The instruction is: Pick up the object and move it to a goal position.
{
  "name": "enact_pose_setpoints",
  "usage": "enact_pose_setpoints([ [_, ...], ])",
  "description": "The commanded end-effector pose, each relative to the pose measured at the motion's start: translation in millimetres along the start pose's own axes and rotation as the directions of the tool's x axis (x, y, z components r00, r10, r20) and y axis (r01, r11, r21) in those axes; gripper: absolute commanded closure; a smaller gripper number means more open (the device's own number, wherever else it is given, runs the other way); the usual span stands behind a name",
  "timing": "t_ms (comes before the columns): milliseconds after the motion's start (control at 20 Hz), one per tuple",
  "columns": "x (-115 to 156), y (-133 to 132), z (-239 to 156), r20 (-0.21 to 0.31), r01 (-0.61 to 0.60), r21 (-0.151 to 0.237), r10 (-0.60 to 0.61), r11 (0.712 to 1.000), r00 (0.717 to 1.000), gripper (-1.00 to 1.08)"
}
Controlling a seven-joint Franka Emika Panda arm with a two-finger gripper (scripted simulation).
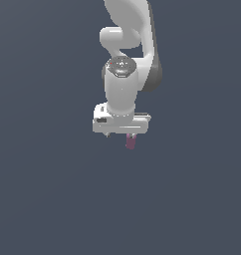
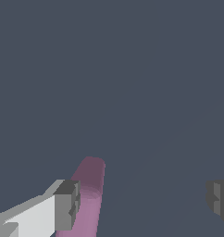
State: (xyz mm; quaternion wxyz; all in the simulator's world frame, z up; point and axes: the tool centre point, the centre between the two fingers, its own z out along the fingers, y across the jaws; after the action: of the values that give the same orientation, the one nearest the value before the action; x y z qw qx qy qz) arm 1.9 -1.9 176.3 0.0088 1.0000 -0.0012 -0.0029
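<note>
Wrist view: gripper (image 2: 144, 203) spread wide, one dark fingertip (image 2: 67, 203) just beside the pink bar (image 2: 88, 194), the other cut off at frame edge. Bar's near end cropped. Exterior view: only a pink stub (image 1: 131, 141) visible beneath the white hand, rest hidden.

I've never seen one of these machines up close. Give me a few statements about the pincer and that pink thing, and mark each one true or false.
1. The pincer is wide open. True.
2. The pink bar is clamped tight between both fingers. False: it lies by one finger, and the other finger stands well apart from it.
3. In the exterior view, the pink bar peeks out just below the white pincer. True.
4. The bar is bright green. False: it is pink-mauve.
5. Several other objects lie around the bar. False: only the plain dark surface shows.
</note>
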Motion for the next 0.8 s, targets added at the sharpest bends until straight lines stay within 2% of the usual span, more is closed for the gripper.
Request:
enact_pose_setpoints([
  [0, 0.0, 0.0, 0.0, 0.0, 0.0, 0.0, 0.0, 1.0, 1.0, -0.92],
  [400, 0.1, 6.6, 3.0, 0.005, 0.001, 0.02, -0.002, 1.0, 1.0, -0.92],
  [750, -2.3, 4.2, 3.8, 0.005, -0.003, 0.02, 0.003, 1.0, 1.0, -0.92],
])
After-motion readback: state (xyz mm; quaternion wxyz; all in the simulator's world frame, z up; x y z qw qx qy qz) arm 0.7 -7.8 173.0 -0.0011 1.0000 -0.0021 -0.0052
